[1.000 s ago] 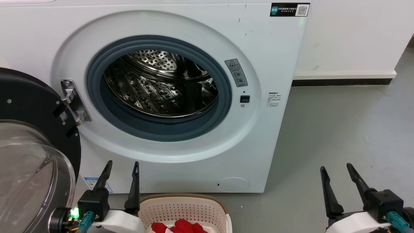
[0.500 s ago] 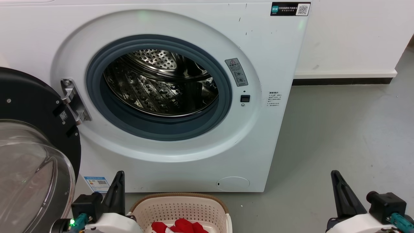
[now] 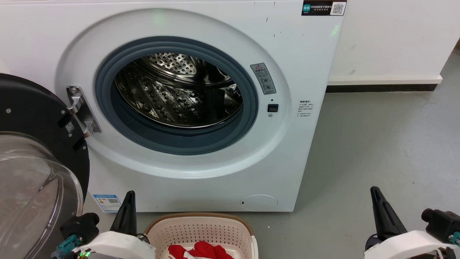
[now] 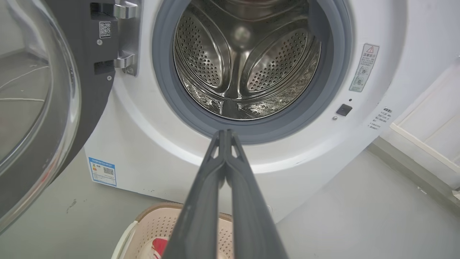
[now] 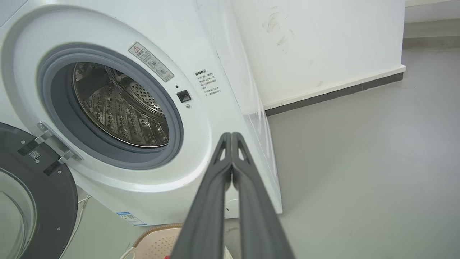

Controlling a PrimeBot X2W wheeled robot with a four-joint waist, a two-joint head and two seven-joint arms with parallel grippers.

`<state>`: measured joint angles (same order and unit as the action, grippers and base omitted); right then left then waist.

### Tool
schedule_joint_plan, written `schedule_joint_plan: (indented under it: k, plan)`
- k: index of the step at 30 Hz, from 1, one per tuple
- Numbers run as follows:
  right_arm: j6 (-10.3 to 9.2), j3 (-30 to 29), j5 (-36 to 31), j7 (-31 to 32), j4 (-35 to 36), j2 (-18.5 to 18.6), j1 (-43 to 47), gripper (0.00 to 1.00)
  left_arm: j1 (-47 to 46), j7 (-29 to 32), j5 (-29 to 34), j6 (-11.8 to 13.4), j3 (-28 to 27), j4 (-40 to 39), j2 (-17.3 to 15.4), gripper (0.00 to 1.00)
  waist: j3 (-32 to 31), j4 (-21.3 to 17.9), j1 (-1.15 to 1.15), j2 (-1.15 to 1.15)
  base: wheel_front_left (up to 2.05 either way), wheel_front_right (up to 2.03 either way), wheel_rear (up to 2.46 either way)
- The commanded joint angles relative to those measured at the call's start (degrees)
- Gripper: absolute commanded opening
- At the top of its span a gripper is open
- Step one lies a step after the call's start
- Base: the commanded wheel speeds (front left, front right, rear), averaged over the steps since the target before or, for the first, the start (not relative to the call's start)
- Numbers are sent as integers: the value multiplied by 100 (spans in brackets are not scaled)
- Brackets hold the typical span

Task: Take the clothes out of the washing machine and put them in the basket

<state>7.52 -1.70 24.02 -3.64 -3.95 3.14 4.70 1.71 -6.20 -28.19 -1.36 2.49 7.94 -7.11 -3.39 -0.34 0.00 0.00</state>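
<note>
Operator: Both grippers have closed since a second ago, when each stood spread. My left gripper (image 4: pixel 225 133) and right gripper (image 5: pixel 231 135) now have their long dark fingers pressed tip to tip, with nothing between them.

Desk: Where's the laundry?

Operator: Bright red, white-striped soft clothes (image 3: pixel 201 250) lie in the small cream-white, brown-rimmed perforated plastic basket (image 3: pixel 199 216), which sits on the floor just in front of the large white front-loading washing machine (image 3: pixel 215 187). Its black-framed glass door (image 3: pixel 32 108) is swung wide.

Desk: Finished, then?

Operator: I'd judge so. What I can see of the perforated steel drum (image 3: pixel 172 93) holds no fabric, though the strip just behind the grey seal (image 3: pixel 179 142) is hidden.
</note>
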Motion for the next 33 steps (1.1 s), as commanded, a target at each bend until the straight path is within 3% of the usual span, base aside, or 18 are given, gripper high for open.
schedule_joint_plan:
  k: [1,33]
  plan:
    - [-1,-23,247,18,34,38,-185,0,-214,33,-213,-30,-57,-49,-18,0,4,0,0,0,0,0,0]
    - [-2,-142,3050,373,-393,72,-584,0,-478,552,-2794,-280,-413,216,163,0,112,11,0,0,0,0,0]
